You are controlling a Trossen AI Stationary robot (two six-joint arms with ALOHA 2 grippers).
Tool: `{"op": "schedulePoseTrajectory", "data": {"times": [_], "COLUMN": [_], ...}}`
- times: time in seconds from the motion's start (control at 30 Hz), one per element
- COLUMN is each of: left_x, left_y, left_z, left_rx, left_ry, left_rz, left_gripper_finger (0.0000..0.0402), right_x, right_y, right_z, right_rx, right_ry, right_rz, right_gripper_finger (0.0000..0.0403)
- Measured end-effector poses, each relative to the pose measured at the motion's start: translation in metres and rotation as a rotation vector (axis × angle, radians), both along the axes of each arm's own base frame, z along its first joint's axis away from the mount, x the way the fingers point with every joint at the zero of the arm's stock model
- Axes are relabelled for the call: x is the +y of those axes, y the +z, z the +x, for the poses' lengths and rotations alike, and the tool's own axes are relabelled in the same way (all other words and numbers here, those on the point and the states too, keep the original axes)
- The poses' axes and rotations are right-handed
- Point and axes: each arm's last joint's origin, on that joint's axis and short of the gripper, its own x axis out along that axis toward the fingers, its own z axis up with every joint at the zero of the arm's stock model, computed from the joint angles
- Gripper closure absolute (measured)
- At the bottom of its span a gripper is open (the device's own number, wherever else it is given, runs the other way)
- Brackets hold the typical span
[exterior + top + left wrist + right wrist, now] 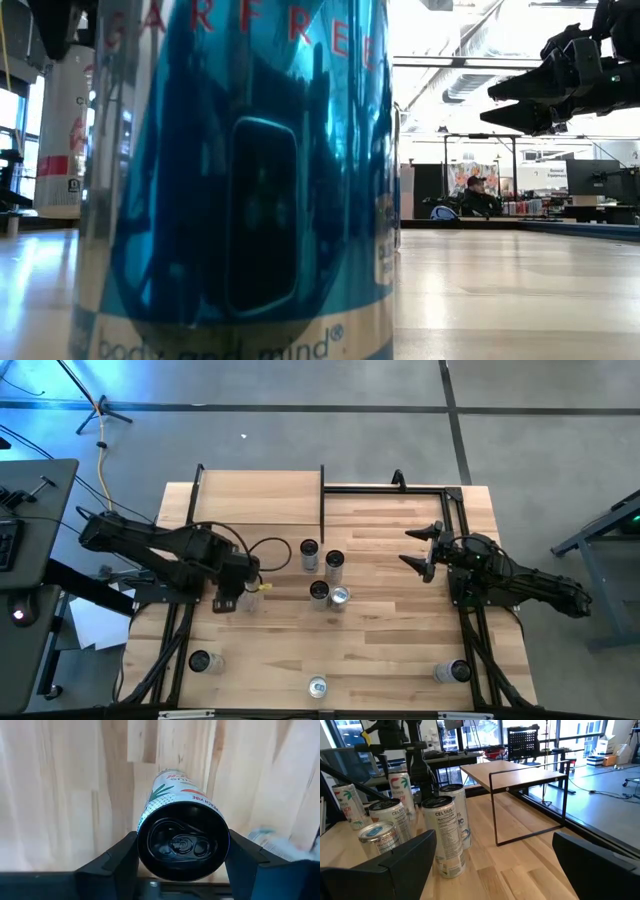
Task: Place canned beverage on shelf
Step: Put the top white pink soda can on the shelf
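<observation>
Grey floor surrounds a plank table (400,650), and beyond it the low view shows a bright hall with a seated person (478,197) far off. On the table's far left part stands the shelf (262,496), a pale board on thin black posts; a bare black frame (420,488) stands to its right.

Nearer than the shelf, the left gripper (232,596) hangs over the table's left middle. Its fingers (116,860) are half spread and press both sides of a can (182,839), seen from its lid end with the tab in view. That can is held well short of the shelf.

Right of this gripper, a cluster of cans (325,575) stands at mid-table. Three more cans sit along the near edge, and one of them (240,180) fills the low view.

Across the table, the right gripper (420,550) hovers with fingers (400,860) spread wide, holding nothing and facing the cluster.
</observation>
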Motion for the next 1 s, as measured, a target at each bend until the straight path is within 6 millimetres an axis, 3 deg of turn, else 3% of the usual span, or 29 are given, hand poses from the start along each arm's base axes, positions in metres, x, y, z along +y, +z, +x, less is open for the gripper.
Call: {"op": "schedulePoseTrajectory", "data": {"times": [0.17,0.53,1.0], "left_x": [0.000,0.001,0.030], "left_y": [0.000,0.000,-0.003], "left_z": [-0.001,-0.001,-0.008], "left_rx": [-0.003,-0.024,0.104], "left_ry": [-0.190,-0.775,-0.795], "left_rz": [0.024,0.114,0.121], "left_gripper_finger": [0.0193,0.0191,0.0190], "right_x": [0.000,0.000,0.000], "right_y": [-0.001,-0.001,-0.001], "right_z": [0.000,0.000,0.000], "right_rx": [0.006,0.006,0.006], "right_ry": [0.000,0.000,0.000], "right_rz": [0.002,0.002,0.002], "right_gripper_finger": [0.0016,0.0016,0.0016]}}
